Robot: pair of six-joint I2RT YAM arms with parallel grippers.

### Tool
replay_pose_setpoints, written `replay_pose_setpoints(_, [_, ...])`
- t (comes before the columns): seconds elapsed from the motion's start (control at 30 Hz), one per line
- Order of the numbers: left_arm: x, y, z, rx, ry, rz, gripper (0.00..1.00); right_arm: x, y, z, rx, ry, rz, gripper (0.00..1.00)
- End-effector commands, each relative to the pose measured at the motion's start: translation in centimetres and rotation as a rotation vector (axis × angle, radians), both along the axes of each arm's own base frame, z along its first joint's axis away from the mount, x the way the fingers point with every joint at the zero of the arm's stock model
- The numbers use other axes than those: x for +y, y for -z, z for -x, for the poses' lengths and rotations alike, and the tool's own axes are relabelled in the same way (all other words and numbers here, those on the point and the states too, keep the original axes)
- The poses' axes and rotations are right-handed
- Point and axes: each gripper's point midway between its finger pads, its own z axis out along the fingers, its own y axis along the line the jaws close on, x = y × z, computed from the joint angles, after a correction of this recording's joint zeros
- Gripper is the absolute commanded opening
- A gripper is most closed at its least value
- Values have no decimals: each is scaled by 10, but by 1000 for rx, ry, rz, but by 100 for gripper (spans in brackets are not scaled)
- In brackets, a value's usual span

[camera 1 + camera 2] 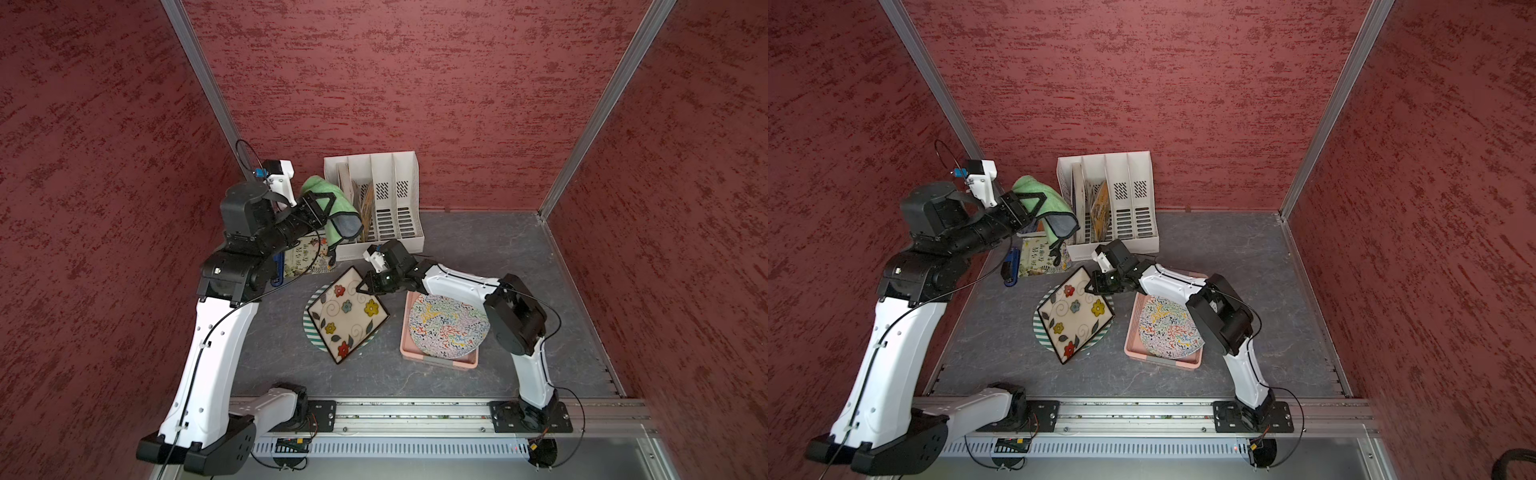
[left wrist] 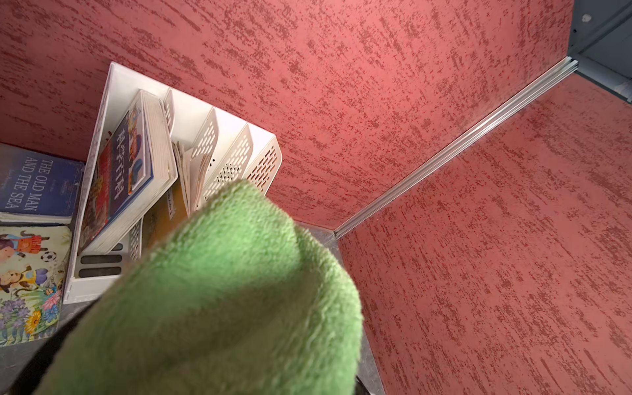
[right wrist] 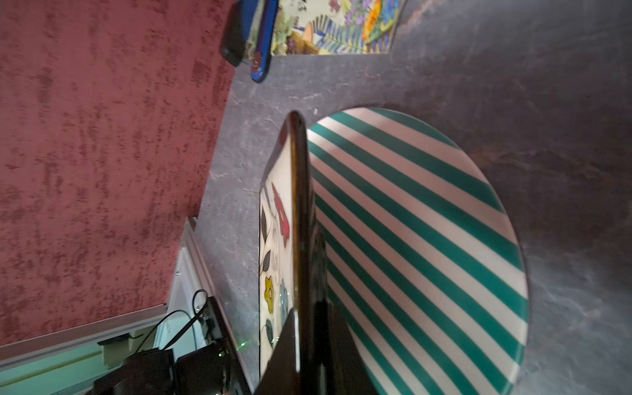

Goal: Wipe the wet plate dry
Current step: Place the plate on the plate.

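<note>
Top view: right gripper (image 1: 366,286) reaches low, pinching flowered plate (image 1: 347,316)

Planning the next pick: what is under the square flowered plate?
A round green-striped plate lies on the table under the flowered plate, whose edge the right hand grips. In both top views the flowered plate covers most of it.

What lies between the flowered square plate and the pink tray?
Only a bare strip of grey table separates the flowered square plate and the pink tray, shown in both top views.
</note>
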Motion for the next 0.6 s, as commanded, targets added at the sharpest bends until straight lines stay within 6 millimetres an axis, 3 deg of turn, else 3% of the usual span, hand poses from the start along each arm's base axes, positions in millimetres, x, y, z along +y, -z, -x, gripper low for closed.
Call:
replay_pose_setpoints(0.0, [-2,-7,-2,-31,22,18,0,29,-69,-14,-140,-31,-174,0])
replay_pose_setpoints(0.17, [-4,-3,-6,-19,25,24,0,27,-30,-23,-143,-15,-67,0])
replay_pose_setpoints(0.27, [-4,1,-8,-9,27,35,0,19,-3,-28,-148,-14,44,11])
replay_pose_setpoints(0.37, [-5,5,-9,1,28,42,0,12,11,-34,-168,-13,125,20])
replay_pose_setpoints(0.47, [-5,8,-10,8,29,41,0,11,11,-34,-190,-42,155,24])
replay_pose_setpoints(0.57, [-5,11,-11,16,28,40,0,15,-7,-37,-229,-53,132,34])
